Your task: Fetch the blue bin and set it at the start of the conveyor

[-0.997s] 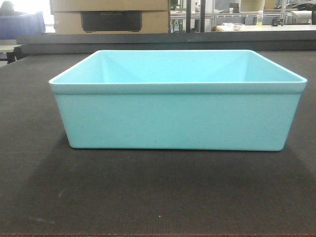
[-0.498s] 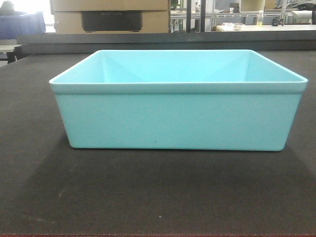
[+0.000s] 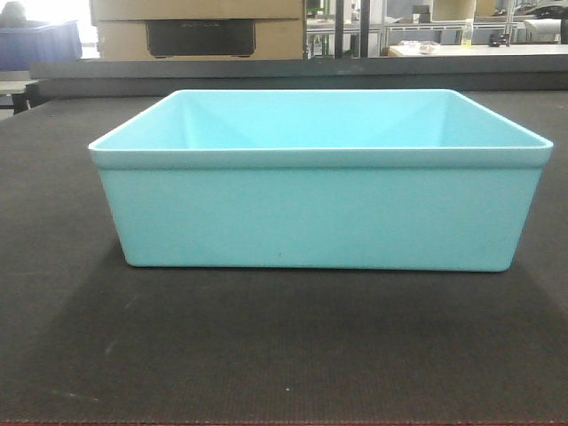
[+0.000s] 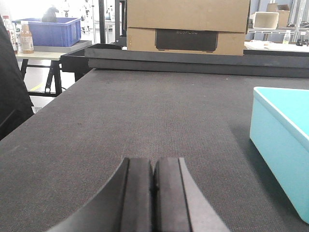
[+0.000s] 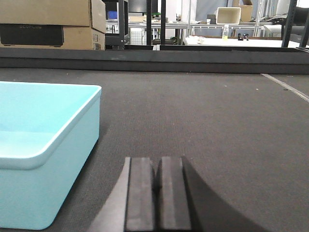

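The blue bin point(image 3: 319, 209), a pale aqua tub, stands upright and empty on the dark woven conveyor belt point(image 3: 266, 355), filling the middle of the front view. Its left end shows in the left wrist view as the bin point(image 4: 282, 145), and its right end in the right wrist view as the bin point(image 5: 43, 150). My left gripper point(image 4: 154, 164) is shut with nothing between its pads, low over the belt, to the left of the bin and apart from it. My right gripper point(image 5: 156, 163) is also shut on nothing, to the right of the bin.
A raised dark rail point(image 3: 293, 75) runs along the belt's far edge. Behind it stand cardboard boxes point(image 3: 200, 28). A dark blue crate point(image 4: 50, 30) sits on a side table at the left, with bottles point(image 4: 26, 37) beside it. Shelving and benches point(image 5: 231, 29) fill the background.
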